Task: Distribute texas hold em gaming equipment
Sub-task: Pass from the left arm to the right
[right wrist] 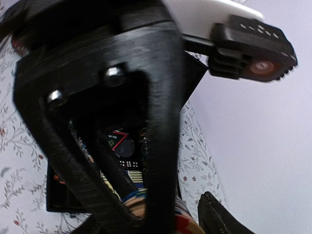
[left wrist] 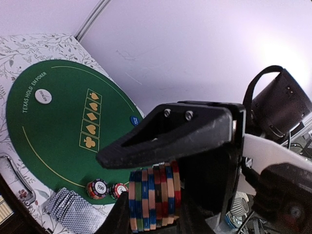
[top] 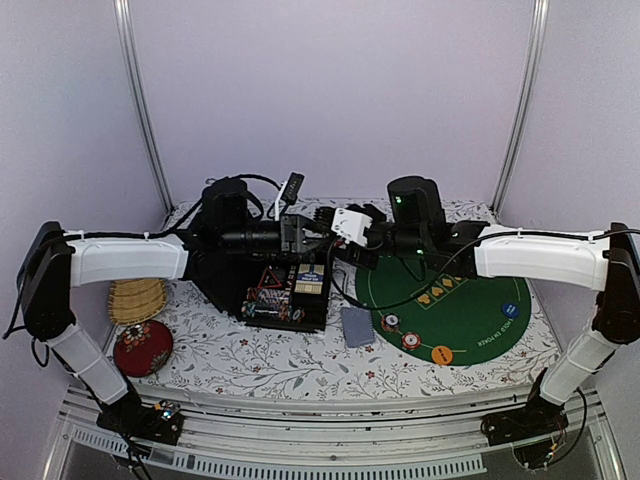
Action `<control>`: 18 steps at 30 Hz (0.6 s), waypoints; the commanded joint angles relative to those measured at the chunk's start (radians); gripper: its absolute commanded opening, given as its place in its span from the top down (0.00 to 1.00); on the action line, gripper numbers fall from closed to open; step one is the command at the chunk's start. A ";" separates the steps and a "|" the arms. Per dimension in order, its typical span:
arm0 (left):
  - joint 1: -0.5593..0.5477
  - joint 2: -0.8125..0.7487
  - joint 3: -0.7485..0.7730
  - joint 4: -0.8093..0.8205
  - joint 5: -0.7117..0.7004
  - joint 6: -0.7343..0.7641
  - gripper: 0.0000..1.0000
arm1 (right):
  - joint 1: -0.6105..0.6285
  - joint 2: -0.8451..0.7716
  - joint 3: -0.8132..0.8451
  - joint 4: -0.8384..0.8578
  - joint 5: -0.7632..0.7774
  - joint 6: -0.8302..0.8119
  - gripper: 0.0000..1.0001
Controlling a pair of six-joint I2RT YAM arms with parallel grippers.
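1. Left gripper (top: 305,238) is narrowed onto a stack of poker chips (left wrist: 153,197). I can see the striped edges in red, blue, green and cream pinched between its fingers, in the air above the black case (top: 300,318).
2. My right gripper (right wrist: 183,219) meets it nose to nose at the same spot. The stack sits at its fingers, but I cannot tell whether those jaws are clamped on it or only standing around it.
3. One small chip pile (top: 390,322) and a second chip pile (top: 411,341) rest close together on the green felt mat (top: 470,320), near its left curve.
4. An orange button disc (top: 441,354) lies on the mat just beside the second chip pile, by the near edge.
5. A white button disc (left wrist: 43,96) lies next to the mat's lettering on the far side. A blue button disc (left wrist: 135,119) sits toward the mat's right edge.
6. Playing cards (top: 357,325), backs up and slightly fanned, lie at the mat's left edge, between the mat and the case, on the flower-patterned worktop (top: 250,355).
7. The case lies open on the worktop left of the mat, with rows of chips (top: 268,292) racked inside.
8. At the far left I see a woven straw piece (top: 137,298) and, nearer to me, a red round cushion (top: 142,346).
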 commanded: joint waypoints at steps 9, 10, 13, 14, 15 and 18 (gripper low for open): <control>-0.002 0.014 -0.007 0.053 0.031 -0.018 0.98 | 0.009 -0.025 -0.004 -0.010 -0.010 0.006 0.88; -0.002 0.021 -0.005 0.048 0.030 -0.021 0.89 | 0.010 -0.023 -0.004 -0.024 -0.013 0.009 0.91; -0.002 0.034 -0.005 0.037 0.023 -0.017 0.63 | 0.009 -0.017 0.037 -0.058 -0.009 0.028 0.97; -0.002 0.034 -0.005 0.033 0.019 -0.014 0.57 | 0.009 -0.018 0.035 -0.069 -0.006 0.036 0.97; -0.001 0.032 -0.005 0.029 0.015 -0.010 0.53 | 0.008 -0.020 0.035 -0.077 -0.005 0.039 0.97; 0.001 0.024 -0.010 0.025 -0.003 0.000 0.42 | 0.007 -0.020 0.036 -0.105 0.000 0.051 0.98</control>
